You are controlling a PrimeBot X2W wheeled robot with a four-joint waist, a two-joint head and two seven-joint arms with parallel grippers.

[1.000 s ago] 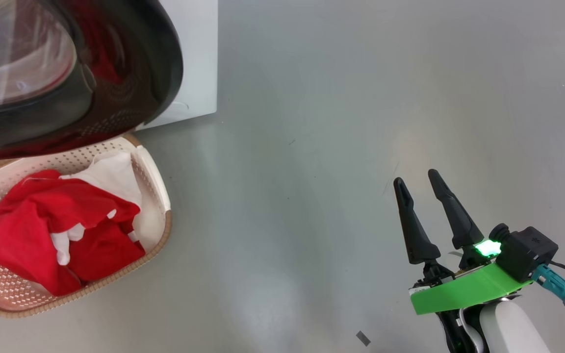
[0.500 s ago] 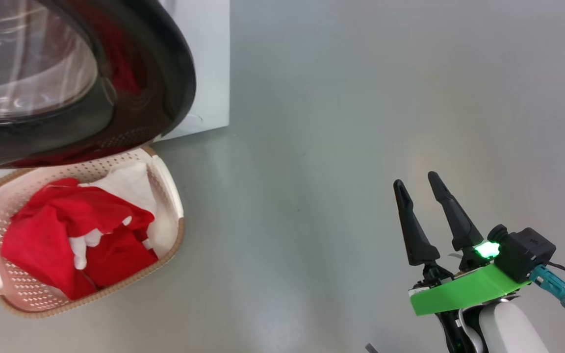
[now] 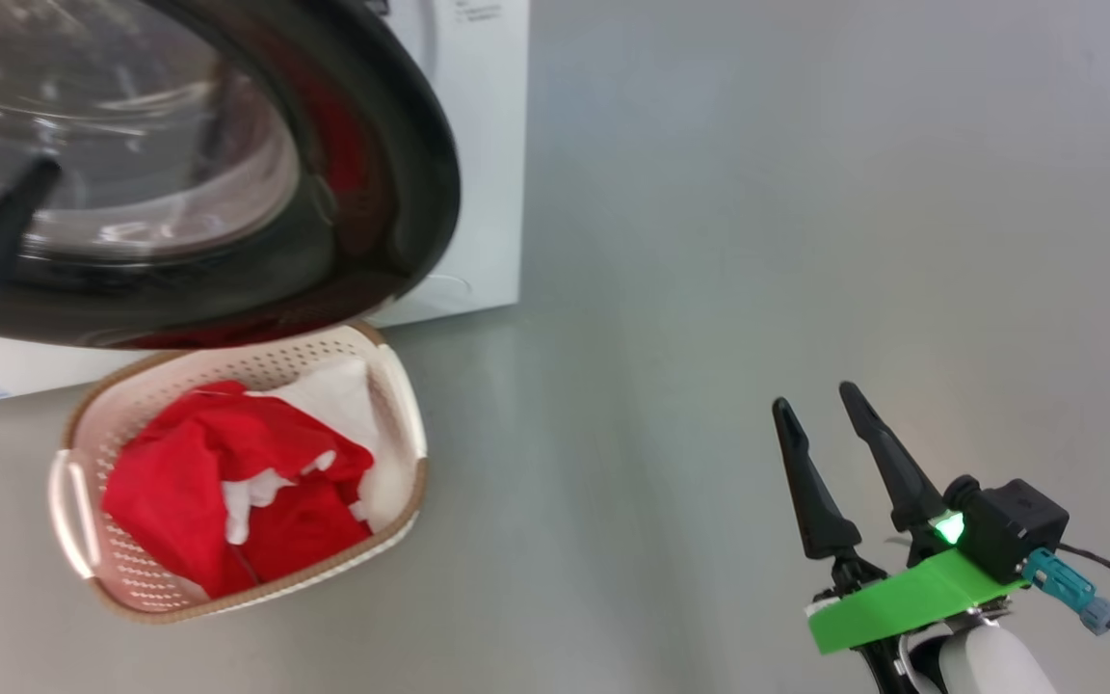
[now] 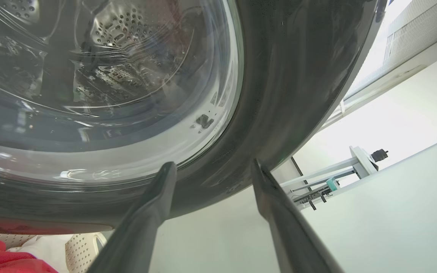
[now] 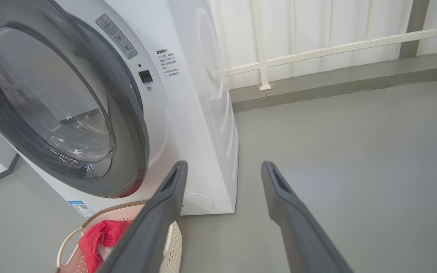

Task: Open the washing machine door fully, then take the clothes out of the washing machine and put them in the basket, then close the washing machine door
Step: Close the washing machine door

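Two dark fingers (image 4: 154, 204) of the left gripper (image 4: 212, 163) point up at the washing machine door (image 3: 401, 193) at far left. They are spread apart with nothing between them. Their tips sit close under the door's glossy black rim, though whether they touch it cannot be told. The door stands ajar, swung partway out from the front of the white washing machine (image 5: 192, 113). Through its bulging glass window (image 3: 131, 164), the left wrist view shows the perforated steel drum (image 4: 127, 30). A blue sticker (image 5: 79, 206) marks the machine's lower front. Just below the door's bottom edge, the basket (image 3: 227, 369) rests on the grey floor (image 3: 661, 289) in front of the machine, partly tucked under the overhanging door. The clothes (image 3: 179, 482) lie heaped inside it, bright red with white fabric bunched toward the basket's far right corner. Well to the right, over bare floor and apart from the basket, the right gripper (image 3: 815, 396) hovers with its two fingers wide open and empty, pointing up the head view. A green plate (image 3: 902, 598) and a lit green lamp (image 3: 948, 528) sit at its wrist.
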